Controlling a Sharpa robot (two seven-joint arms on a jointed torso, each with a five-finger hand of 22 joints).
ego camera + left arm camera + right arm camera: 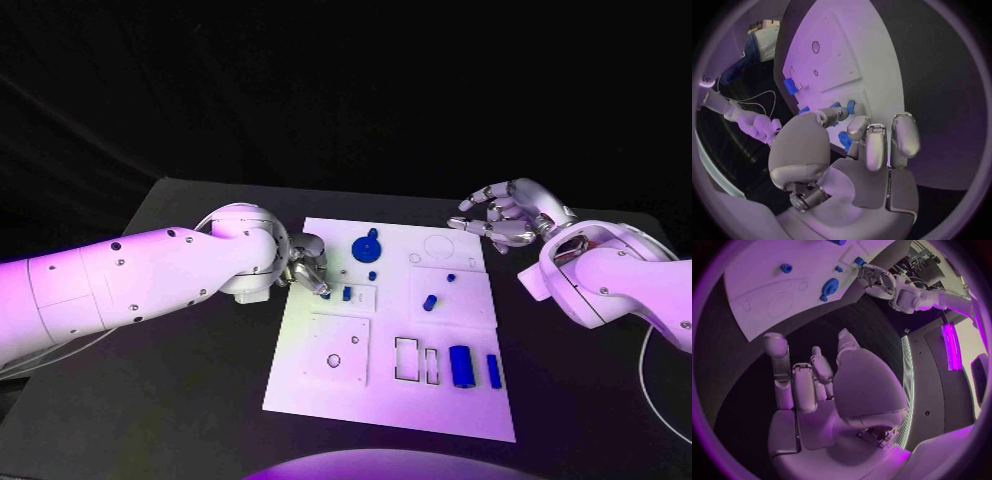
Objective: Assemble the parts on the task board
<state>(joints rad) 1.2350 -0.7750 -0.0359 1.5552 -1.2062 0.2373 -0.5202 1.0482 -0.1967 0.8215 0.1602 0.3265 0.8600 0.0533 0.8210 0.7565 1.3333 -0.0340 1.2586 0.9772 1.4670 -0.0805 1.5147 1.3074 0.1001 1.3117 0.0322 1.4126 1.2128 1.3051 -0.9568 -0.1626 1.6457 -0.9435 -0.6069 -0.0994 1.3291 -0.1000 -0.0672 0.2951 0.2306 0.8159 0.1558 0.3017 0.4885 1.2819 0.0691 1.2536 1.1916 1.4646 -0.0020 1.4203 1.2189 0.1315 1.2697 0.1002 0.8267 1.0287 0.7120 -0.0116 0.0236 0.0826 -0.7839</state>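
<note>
While the left hand pinches a small blue part at the task board edge, the right hand hangs empty, fingers loosely apart.

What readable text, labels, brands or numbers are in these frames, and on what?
None readable.
Task board: outlined recesses and circles, no lettering.
Blue parts such as the tall block: plain, unmarked.
Left hand and right hand: no visible logo or number.
Black table: no print.
</note>
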